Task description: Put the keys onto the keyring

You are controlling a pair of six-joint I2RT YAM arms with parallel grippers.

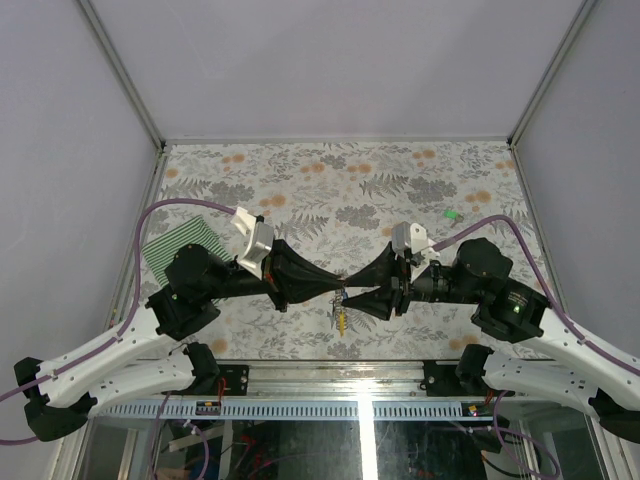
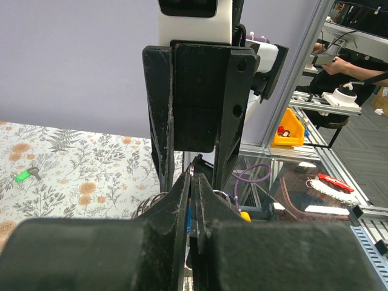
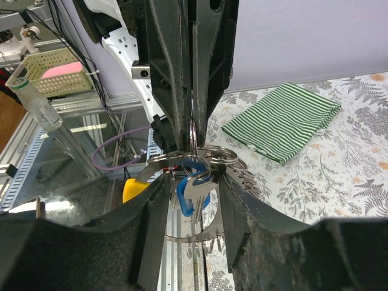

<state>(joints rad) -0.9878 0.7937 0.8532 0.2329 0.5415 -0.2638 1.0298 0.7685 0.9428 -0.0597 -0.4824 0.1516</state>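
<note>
Two pairs of jaws: left clenched on keyring (image 3: pixel 225 156), right parted around blue key (image 3: pixel 187 199).

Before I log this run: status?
Left hand shut on keyring. Right hand open around blue key. Green key on table. No obstruction seen.

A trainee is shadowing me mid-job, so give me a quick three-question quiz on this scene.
1. True or false: the green key hangs on the keyring.
2. Which key sits between the jaws of the right gripper? A the green one, B the blue key, C none.
3. Fill in: the striped cloth lies on the ____ side of the table.
Key: 1 false, it lies loose on the table; 2 B; 3 left.
</note>
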